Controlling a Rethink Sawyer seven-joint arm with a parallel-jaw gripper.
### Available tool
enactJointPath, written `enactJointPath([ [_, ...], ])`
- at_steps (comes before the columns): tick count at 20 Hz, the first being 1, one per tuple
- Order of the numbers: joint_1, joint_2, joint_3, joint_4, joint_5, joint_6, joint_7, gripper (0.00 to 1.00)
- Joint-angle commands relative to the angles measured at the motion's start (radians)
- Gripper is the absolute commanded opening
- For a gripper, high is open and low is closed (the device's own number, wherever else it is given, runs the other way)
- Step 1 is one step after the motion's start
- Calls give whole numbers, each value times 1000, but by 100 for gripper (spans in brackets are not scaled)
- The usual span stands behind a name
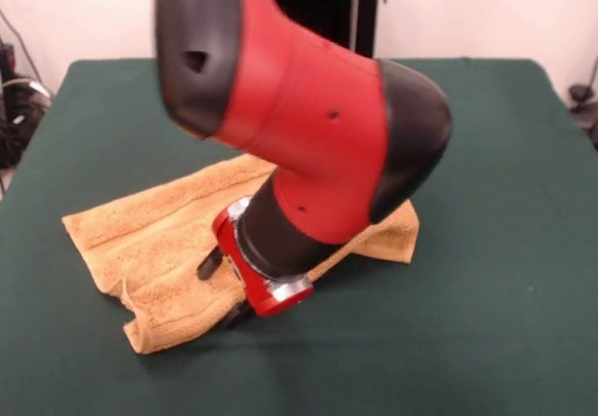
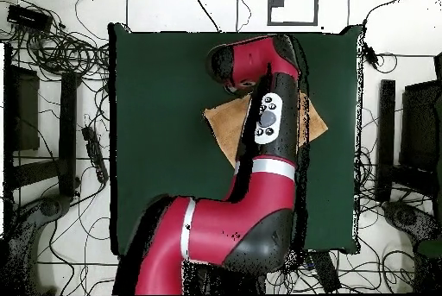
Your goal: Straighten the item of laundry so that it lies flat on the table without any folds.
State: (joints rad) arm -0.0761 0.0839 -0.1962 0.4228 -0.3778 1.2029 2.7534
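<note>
Lying on the table [image 1: 486, 248], the towel [image 1: 149, 238] sits a little toward the middle of the green surface, partly hidden under the robot's arm [image 1: 308, 126]. No container shows in either view; the towel rests straight on the cloth-covered tabletop.

Its fabric is orange-tan terry with a nubby, looped pile. A woven band runs across it in the front view, and a hemmed border follows the edge. It is not flat: at the corner nearest the front camera the cloth is turned over on itself, making a rumpled double layer with a small drooping flap. The left corner in the front view lies spread and pointed. On the other side of the arm, 1 more corner pokes out flat on the felt.

The table is a large rectangle covered in plain dark green, matte, felt-like material, far wider than the towel on every side.

The arm is smooth red and black plastic with rounded joints, ending in a red ring with a silver collar. Below it the gripper [image 1: 217, 290] reaches down to the towel near the folded part; dark finger pieces show at the cloth, and they are spread, not pinching fabric.

From overhead, the towel [image 2: 226, 124] shows as a tan patch on both sides of the arm [image 2: 268, 137], on the table [image 2: 155, 120].
</note>
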Motion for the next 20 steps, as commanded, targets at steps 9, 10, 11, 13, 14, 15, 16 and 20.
enactJointPath([
  [9, -58, -3, 193, 215, 68, -382, -302, 0],
  [10, -64, -27, 202, 261, 72, -438, -317, 0],
  [11, -73, -56, 215, 322, 74, -516, -330, 0],
  [13, -121, -118, 284, 467, 66, -769, -391, 0],
  [14, -153, -155, 326, 551, 35, -923, -429, 0],
  [15, -211, -185, 406, 634, -6, -1067, -473, 0],
  [16, -267, -210, 477, 711, -53, -1152, -498, 0],
  [20, -321, -243, 502, 833, -311, -1502, -160, 0],
])
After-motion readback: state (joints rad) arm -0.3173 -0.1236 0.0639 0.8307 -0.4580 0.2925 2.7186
